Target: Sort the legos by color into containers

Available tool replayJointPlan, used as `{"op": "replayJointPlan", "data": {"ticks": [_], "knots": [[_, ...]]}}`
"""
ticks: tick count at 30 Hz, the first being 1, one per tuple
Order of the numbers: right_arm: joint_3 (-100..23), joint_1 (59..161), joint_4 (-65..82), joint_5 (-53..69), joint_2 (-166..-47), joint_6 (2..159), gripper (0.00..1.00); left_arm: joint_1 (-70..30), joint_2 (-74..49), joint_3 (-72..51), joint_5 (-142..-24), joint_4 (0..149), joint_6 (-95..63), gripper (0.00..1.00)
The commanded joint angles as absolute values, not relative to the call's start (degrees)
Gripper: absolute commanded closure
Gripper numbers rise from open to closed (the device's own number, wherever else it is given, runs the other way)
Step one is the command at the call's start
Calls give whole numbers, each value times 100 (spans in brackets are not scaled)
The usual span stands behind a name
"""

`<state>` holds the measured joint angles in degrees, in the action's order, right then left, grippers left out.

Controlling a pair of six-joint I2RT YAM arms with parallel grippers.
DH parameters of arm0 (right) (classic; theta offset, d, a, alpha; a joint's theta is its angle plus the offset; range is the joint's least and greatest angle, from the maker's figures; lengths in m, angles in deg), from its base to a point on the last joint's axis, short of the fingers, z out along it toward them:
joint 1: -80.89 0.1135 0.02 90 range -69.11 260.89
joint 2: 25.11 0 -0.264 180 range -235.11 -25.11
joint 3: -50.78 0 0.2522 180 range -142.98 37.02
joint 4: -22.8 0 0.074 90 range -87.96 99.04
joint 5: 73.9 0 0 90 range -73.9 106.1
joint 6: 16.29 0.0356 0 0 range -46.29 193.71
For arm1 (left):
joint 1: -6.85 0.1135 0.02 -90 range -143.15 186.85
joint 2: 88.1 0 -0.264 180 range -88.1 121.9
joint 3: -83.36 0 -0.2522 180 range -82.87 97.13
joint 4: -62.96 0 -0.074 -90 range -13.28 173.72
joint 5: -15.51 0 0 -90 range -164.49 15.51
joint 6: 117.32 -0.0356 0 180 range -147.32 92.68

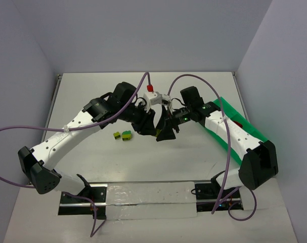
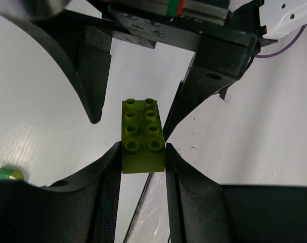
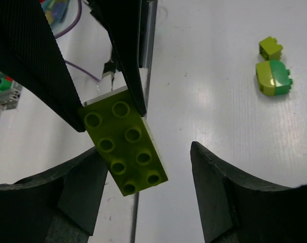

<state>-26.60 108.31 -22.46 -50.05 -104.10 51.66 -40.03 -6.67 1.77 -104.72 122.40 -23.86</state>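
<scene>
Yellow-green brick (image 2: pixel 142 139) pinched in left gripper (image 2: pixel 142 152), right gripper (image 3: pixel 145 154) parted around it

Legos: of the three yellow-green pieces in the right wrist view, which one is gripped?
The eight-stud brick, clamped by the left gripper. The small brick and the green-capped piece lie loose on the table.

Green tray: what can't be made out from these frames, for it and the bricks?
Green tray, top view: right arm covers most of it; dividers and contents hidden.
Yellow-green brick, top view: hidden where the left end effector and right end effector meet.
Green-and-yellow piece, left wrist view: cut off by the frame edge.
Red piece, top view: too small to identify.
</scene>
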Motion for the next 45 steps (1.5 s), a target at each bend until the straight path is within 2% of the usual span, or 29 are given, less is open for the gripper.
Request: {"op": "replayJointPlan", "data": {"ticks": [1,3,4,7,8,9,11,14,15,18,20,25,29,32,40,42,45], "knots": [[-3174,10945,-2825,-5300,-10696,4711,33,-4026,-802,173,-10466,12036,-2521,100],[-3282,10965,-3016,-5323,-10816,4634,44,-4033,-824,157,-10433,12038,-2521,100],[-3338,10971,-3084,-5317,-10877,4622,53,-4027,-836,151,-10384,12032,-2521,100],[-3435,10981,-3250,-5289,-11038,4616,90,-4031,-879,137,-10260,11960,-2494,100],[-3452,10981,-3271,-5258,-11067,4629,97,-4035,-900,133,-10199,11935,-2476,100],[-3447,10984,-3283,-5209,-11072,4659,100,-4032,-919,140,-10116,11912,-2454,96],[-3399,10988,-3269,-5115,-11051,4696,100,-4026,-947,165,-9951,11882,-2418,81],[-3260,10981,-3039,-4983,-10882,4768,100,-4026,-992,220,-9724,11869,-2347,36],[-3178,10985,-2861,-4913,-10790,4876,100,-4026,-1008,216,-9668,11857,-2329,27],[-2941,10981,-2315,-4753,-10501,5333,100,-4026,-1023,195,-9574,11846,-2294,9],[-2839,10976,-2084,-4645,-10357,5486,100,-4026,-1009,185,-9464,11852,-2226,2],[-2589,10913,-1682,-4376,-10150,5780,100,-4026,-1103,150,-9128,11835,-2158,1],[-2176,10567,-1186,-3327,-9907,6454,100,-3936,-1478,-53,-8592,11712,-2047,1],[-1978,9936,-1072,-2753,-9797,7265,100,-3587,-1765,-383,-8573,11515,-1793,1],[-1049,8608,-640,522,-8747,8866,100,-2635,-1828,-805,-8760,11234,-1076,2],[-1041,8475,-954,1916,-8649,9441,100,-2579,-1688,-808,-8666,11253,-969,3],[-1328,8075,-1495,2884,-8893,9987,100,-2531,-1443,-794,-8606,11286,-786,3]]}}
